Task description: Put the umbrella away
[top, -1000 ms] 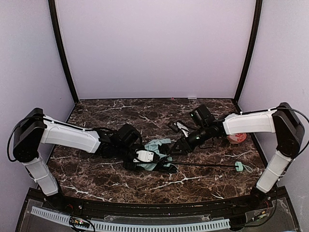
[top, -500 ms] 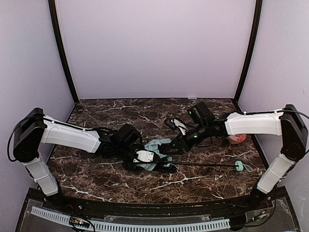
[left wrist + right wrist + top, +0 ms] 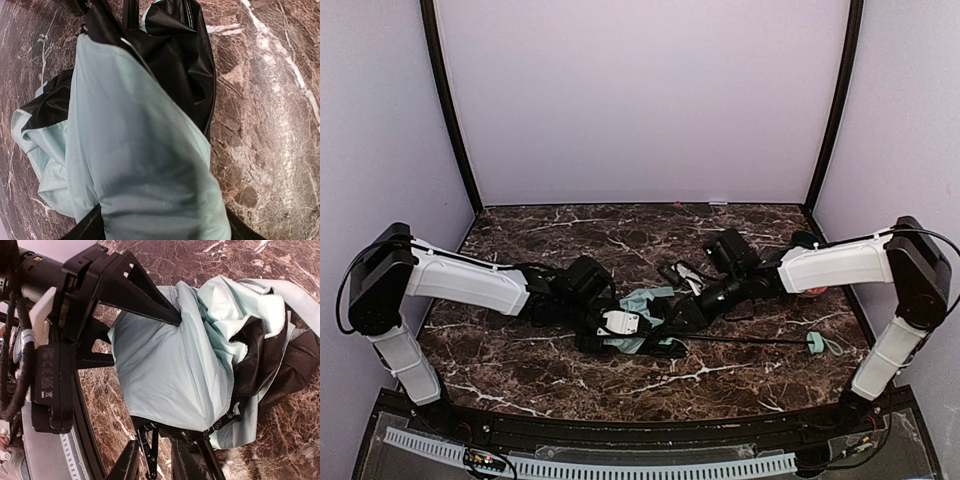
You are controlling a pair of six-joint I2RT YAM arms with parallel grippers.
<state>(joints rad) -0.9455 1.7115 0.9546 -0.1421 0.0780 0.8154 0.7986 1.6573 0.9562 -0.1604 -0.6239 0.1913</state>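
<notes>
The umbrella point(image 3: 642, 305) lies part folded at mid table, pale mint fabric over black lining. Its thin black shaft point(image 3: 750, 341) runs right to the small mint handle point(image 3: 815, 344). My left gripper point(image 3: 618, 326) is shut round the bunched canopy; in the left wrist view mint fabric point(image 3: 150, 165) fills the whole space between its fingers point(image 3: 84, 231). My right gripper point(image 3: 678, 312) reaches the canopy from the right. Its jaws point(image 3: 155, 460) stand a narrow way apart, with a thin black rib point(image 3: 150, 452) between them and a gap still showing beside it. The left gripper's black finger point(image 3: 145, 302) presses on the fabric point(image 3: 165, 365).
A small orange-and-white round object point(image 3: 811, 287) sits at the right edge behind my right forearm. The black frame rail point(image 3: 620, 435) runs along the near edge, and pale walls close three sides.
My right arm has dropped and slid left against the canopy, and its jaws opened and then narrowed round a rib. The left arm and the umbrella have stayed put.
</notes>
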